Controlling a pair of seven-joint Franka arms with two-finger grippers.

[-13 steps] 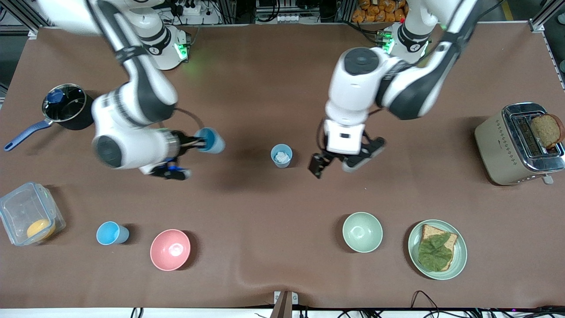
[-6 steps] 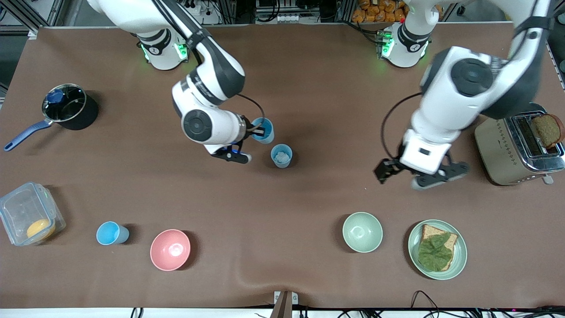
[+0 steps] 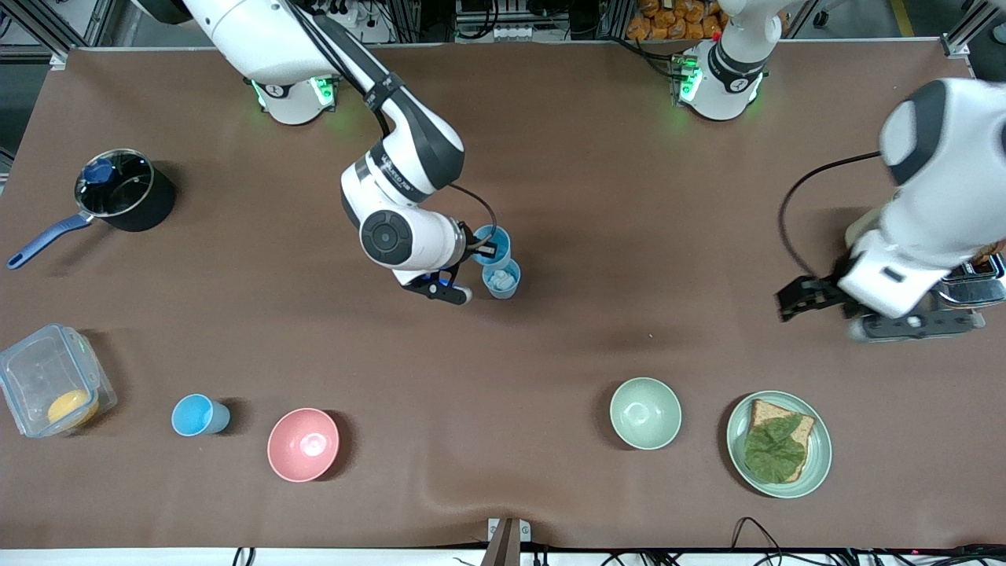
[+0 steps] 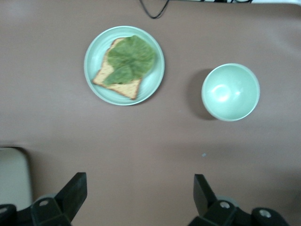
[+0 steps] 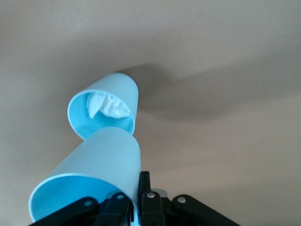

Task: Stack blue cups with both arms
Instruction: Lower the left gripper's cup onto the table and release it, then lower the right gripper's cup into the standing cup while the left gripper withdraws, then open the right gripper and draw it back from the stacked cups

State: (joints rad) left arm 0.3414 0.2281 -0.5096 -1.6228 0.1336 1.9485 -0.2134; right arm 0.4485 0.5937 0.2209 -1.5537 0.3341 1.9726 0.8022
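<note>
Right gripper (image 3: 485,250), pinching a blue cup's rim (image 5: 89,181), should center it squarely above the tissue-filled cup (image 3: 501,278) before lowering, while the left gripper (image 3: 833,306) is still moving, spread, by the toaster (image 3: 963,284).

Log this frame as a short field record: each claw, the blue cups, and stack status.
right claw: shut on held blue cup, just above the standing cup
standing cup: upright mid-table, white crumpled stuff inside
spare blue cup: upright beside the pink bowl
left claw: open, empty, over bare table by the toaster
stack status: not yet nested
</note>
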